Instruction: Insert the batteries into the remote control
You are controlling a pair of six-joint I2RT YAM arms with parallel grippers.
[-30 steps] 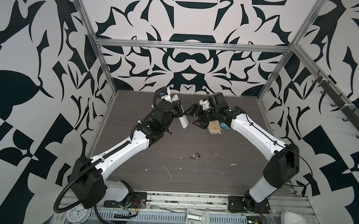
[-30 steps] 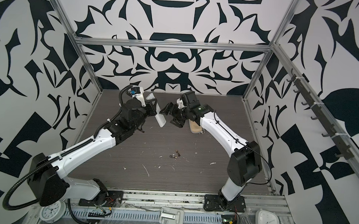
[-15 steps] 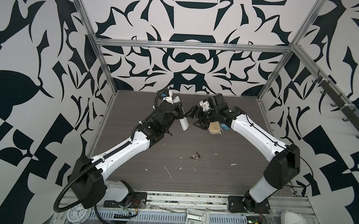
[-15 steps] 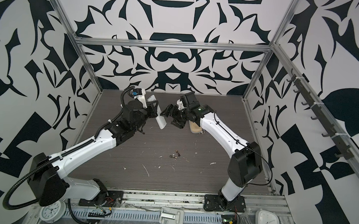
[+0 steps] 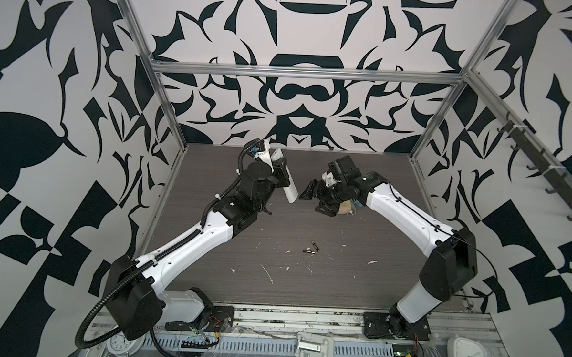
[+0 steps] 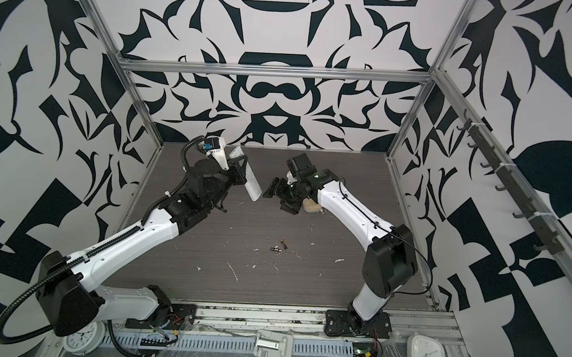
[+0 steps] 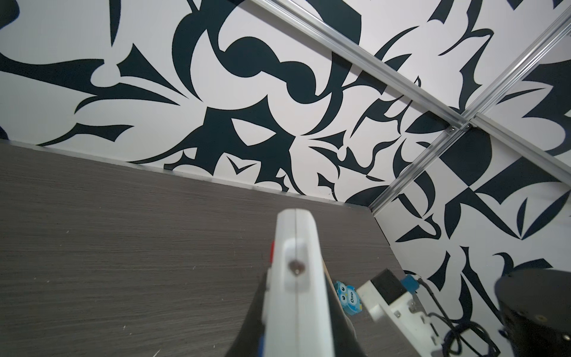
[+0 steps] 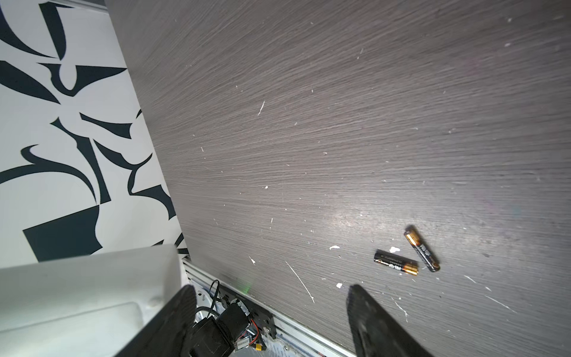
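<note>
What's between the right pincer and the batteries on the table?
Between right pincer and batteries: only bare table with white scraps, clear in the right wrist view.

You have bright, even light with only soft shadows, a pale sheen on the tabletop [image 8: 349, 216] beside the batteries [image 8: 397, 263], and the remote [image 7: 296, 293] soft-focused close to the left wrist lens.

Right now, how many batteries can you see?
2. Both lie near the middle of the table: one battery, and the other battery angled right beside it. Any inside the held remote control would be hidden.
</note>
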